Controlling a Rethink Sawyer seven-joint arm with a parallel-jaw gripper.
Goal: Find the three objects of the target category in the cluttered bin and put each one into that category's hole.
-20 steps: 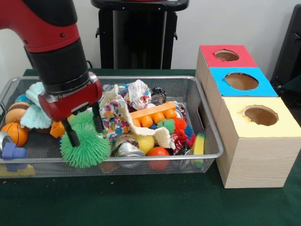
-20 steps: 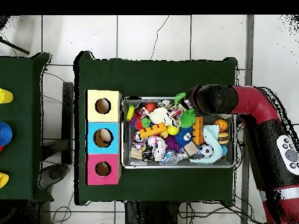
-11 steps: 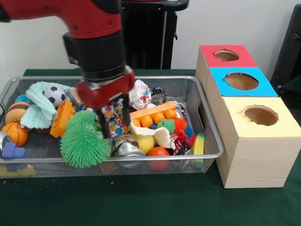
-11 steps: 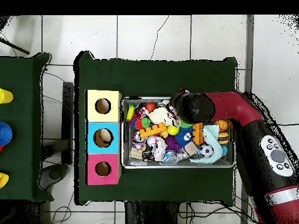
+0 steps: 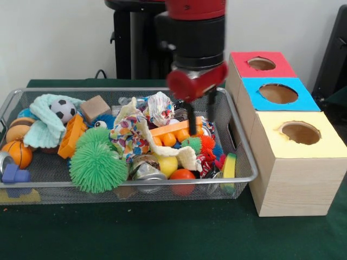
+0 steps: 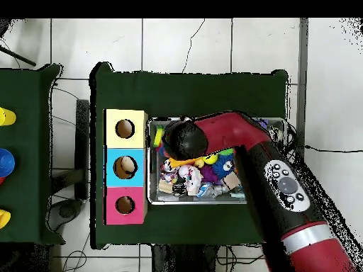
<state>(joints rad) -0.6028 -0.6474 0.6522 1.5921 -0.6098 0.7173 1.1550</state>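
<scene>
The wire bin (image 5: 246, 162) holds a jumble of toys: a green spiky ball (image 5: 97, 162), an orange brick with orange balls (image 5: 176, 132), a patterned cloth (image 5: 133, 132), a crushed can (image 5: 146, 169) and a yellow sponge (image 5: 230, 165). My gripper (image 5: 203, 124) hangs open and empty over the bin's right part, just above the orange brick and beside a small red and green spiky ball (image 5: 199, 144). In the overhead view the arm's black wrist (image 6: 183, 138) hides the gripper and the toys under it.
Three wooden boxes stand in a row beside the bin, each with a round hole: yellow top (image 5: 301, 132), blue top (image 5: 278, 93), red top (image 5: 261, 64). At the bin's left are a soccer ball (image 5: 63, 110), basketball (image 5: 19, 153), teal cloth (image 5: 43, 127) and wooden cube (image 5: 95, 107).
The arm has swept from over the green spiky ball at the bin's left to the bin's right part, and risen. The gripper stays open and carries nothing.
</scene>
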